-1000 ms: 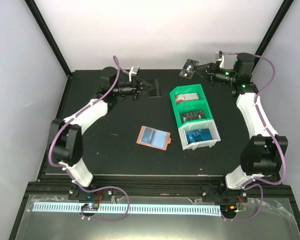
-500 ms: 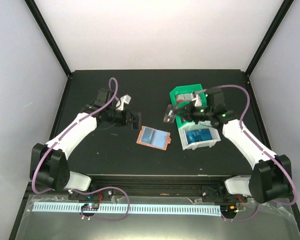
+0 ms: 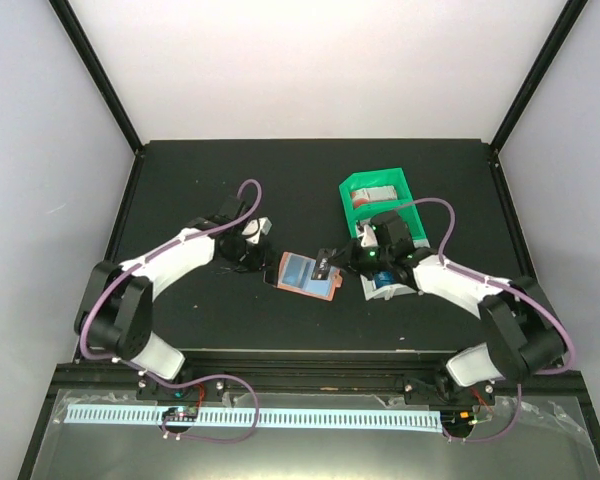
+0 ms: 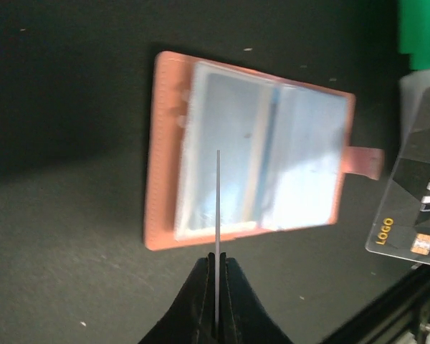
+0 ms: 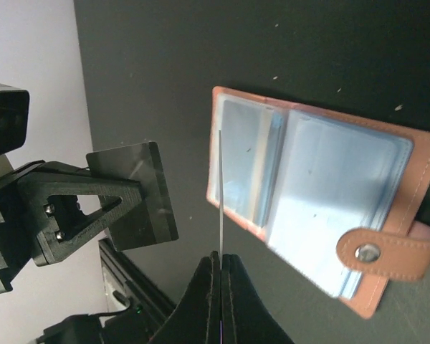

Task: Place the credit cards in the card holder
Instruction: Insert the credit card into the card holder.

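Observation:
The salmon-orange card holder (image 3: pixel 302 274) lies open on the black table, its clear sleeves up and snap tab to the right. It also shows in the left wrist view (image 4: pixel 247 172) and the right wrist view (image 5: pixel 322 208). My left gripper (image 3: pixel 269 262) (image 4: pixel 217 259) is shut on a dark credit card (image 4: pixel 218 208), seen edge-on just above the holder's left edge. My right gripper (image 3: pixel 332 266) (image 5: pixel 221 256) is shut on another dark credit card (image 5: pixel 220 193) over the holder's right side; its face with "LOGO" shows in the left wrist view (image 4: pixel 416 208).
A green-and-white compartment tray (image 3: pixel 412 222) stands right of the holder, with a red-and-white card (image 3: pixel 372 195) in its far bin. The right arm crosses its near bins. The table's front rail runs along the bottom.
Both arms have swung down from the table's back to the holder. Each card now hangs close over one side of the holder.

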Motion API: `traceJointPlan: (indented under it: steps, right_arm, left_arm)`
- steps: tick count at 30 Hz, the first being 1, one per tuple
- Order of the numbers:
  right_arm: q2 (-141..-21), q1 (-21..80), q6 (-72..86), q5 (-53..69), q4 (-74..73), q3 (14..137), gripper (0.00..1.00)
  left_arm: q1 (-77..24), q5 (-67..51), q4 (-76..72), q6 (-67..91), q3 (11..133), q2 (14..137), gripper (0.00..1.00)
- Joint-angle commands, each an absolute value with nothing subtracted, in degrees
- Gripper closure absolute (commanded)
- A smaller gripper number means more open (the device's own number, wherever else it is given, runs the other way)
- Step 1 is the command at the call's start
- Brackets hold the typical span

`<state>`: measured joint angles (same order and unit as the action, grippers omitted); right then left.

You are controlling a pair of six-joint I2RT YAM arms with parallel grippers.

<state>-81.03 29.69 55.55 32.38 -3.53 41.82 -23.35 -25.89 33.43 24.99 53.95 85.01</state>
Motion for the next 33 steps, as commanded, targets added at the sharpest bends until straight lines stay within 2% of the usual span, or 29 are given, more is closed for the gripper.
traceJointPlan:
  steps: [1,11,16,33]
  right_arm:
    - [-84.9,30.4,58.4,30.2,6.4,41.5,0.99]
    - [-94.2,31.9,59.8,32.4,9.8,43.8,0.99]
    - [-94.9,32.7,57.9,31.1,6.5,44.7,0.99]
    - [-97.6,34.0,61.6,28.7,9.6,41.3,0.99]
  left_arm:
    - [-23.6,-22.0,36.1,21.9,58.8,91.0,0.98]
    - [-23.6,-21.1,38.7,19.2,63.0,99.3,0.98]
    - [-23.6,-21.4,39.2,18.4,63.4,100.4,0.98]
    - [-23.6,-22.2,38.8,18.5,62.2,100.5,0.98]
